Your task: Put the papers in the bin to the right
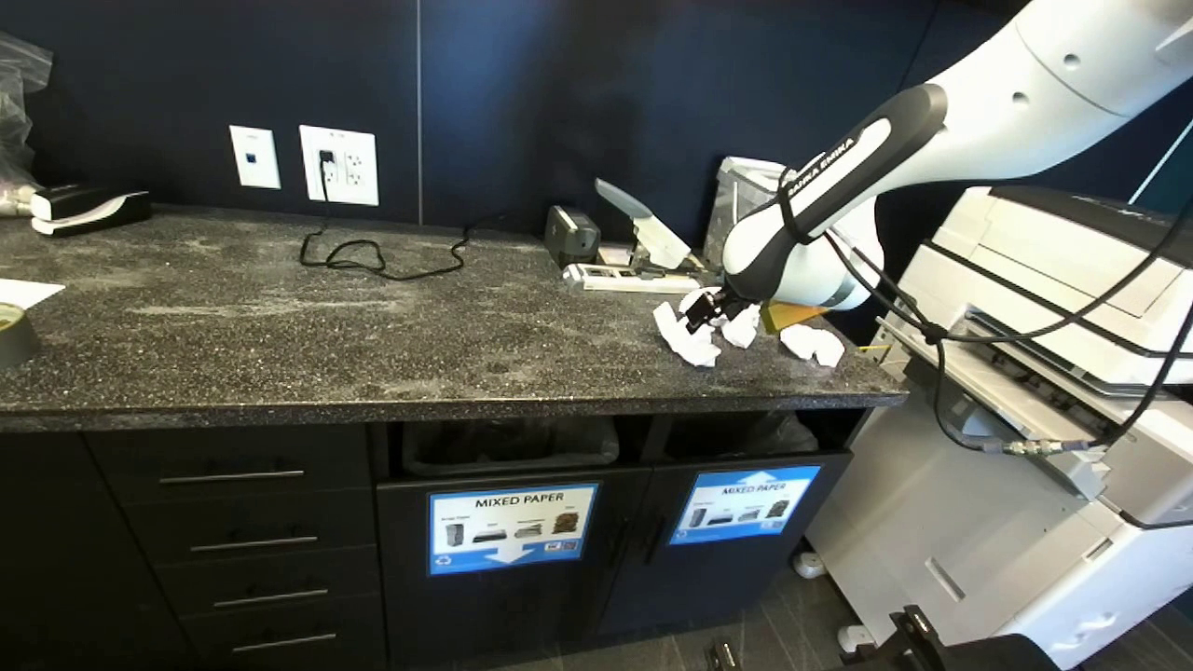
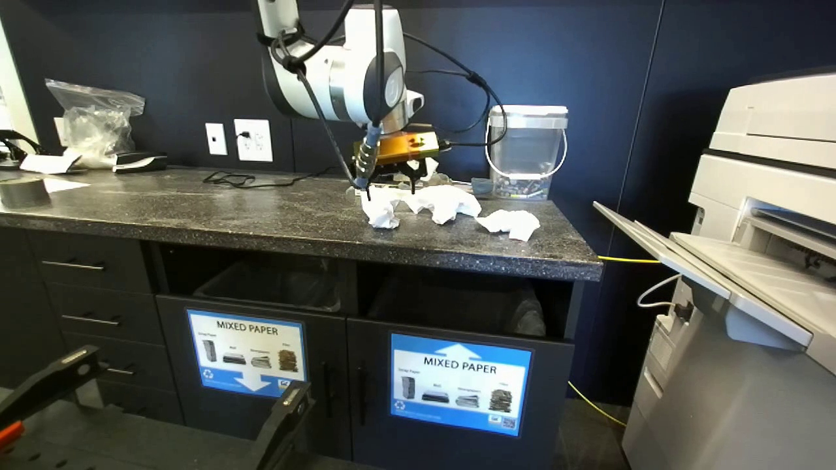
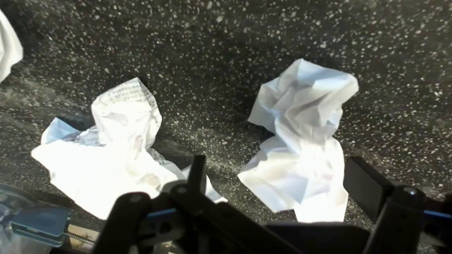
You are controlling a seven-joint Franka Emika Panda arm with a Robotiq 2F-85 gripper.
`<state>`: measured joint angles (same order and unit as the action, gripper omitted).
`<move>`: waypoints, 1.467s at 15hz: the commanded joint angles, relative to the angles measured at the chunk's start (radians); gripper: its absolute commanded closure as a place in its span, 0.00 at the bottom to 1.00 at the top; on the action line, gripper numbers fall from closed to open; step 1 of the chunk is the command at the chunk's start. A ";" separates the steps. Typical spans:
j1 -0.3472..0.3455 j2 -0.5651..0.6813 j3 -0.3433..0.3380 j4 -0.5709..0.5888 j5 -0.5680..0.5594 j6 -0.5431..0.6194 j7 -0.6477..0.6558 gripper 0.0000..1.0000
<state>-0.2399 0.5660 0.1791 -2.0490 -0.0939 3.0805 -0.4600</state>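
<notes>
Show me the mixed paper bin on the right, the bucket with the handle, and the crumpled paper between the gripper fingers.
Right bin (image 2: 457, 450): in an exterior view, low on its front panel.
Bucket (image 2: 526, 151): in an exterior view, middle of its wall.
Crumpled paper (image 3: 302, 137): in the wrist view, its creased middle.

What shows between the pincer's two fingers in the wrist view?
In the wrist view, a crumpled white paper shows between the fingers of the open pincer, with a strip of countertop beside it in that gap.
</notes>
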 commanded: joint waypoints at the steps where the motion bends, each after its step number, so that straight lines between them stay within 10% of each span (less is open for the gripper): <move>1: -0.028 0.082 0.028 0.101 -0.041 -0.047 -0.013 0.00; 16: -0.031 0.169 0.030 0.214 -0.046 -0.153 -0.048 0.00; 17: -0.030 0.170 0.028 0.216 -0.047 -0.154 -0.047 0.25; 22: -0.022 0.168 0.021 0.219 -0.052 -0.175 -0.049 0.56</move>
<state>-0.2618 0.7284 0.2010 -1.8568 -0.1325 2.9353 -0.4957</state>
